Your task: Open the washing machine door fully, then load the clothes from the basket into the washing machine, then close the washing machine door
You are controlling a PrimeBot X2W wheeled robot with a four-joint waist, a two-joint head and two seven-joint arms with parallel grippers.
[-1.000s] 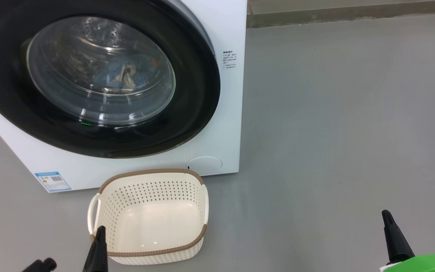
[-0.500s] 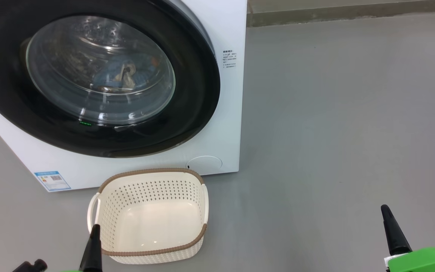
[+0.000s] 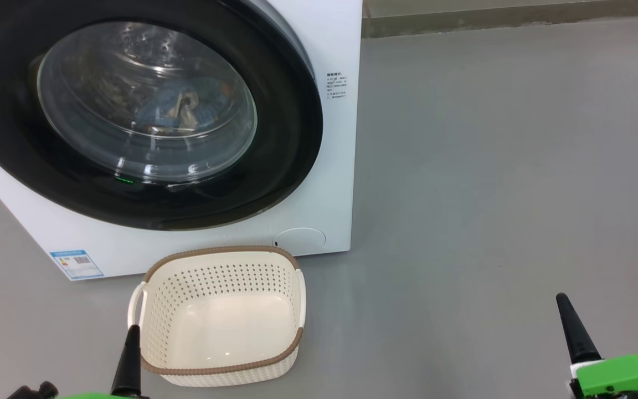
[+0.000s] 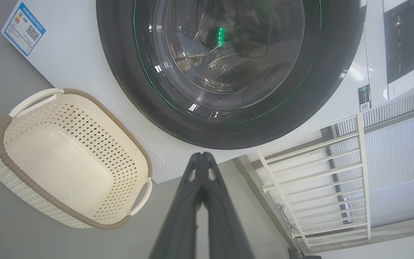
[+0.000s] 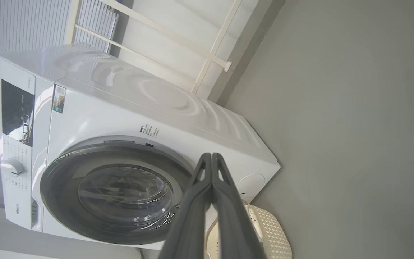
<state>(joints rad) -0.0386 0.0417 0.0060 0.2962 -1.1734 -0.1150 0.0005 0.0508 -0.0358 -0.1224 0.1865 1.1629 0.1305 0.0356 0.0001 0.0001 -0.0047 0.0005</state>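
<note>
**Head view shows clothes in the drum, door shut, basket empty**

The large round washing machine door with a glossy black rim and bulging clear glass centre (image 3: 130, 149) is seen closed against the white boxy front-loading washing machine (image 3: 333, 166) in the upper left of the frame. Through the glass, the soft light blue clothes with a cream lining (image 3: 183, 108) are seen lying inside the steel drum. The small rectangular cream plastic basket with perforated sides and a brown woven-look rim (image 3: 219, 252) is found empty at the lower centre, on the grey floor (image 3: 490, 194) just in front of the machine.

The left gripper (image 3: 129, 360) is placed at the lower left, by the basket's near corner. The right gripper (image 3: 574, 327) is placed at the lower right, well apart from everything. In both wrist views the two dark fingers are pressed together with nothing held between them.

Opening, loading and closing are all judged done. Nothing is judged left, though whether the latch is fully caught cannot be told.
</note>
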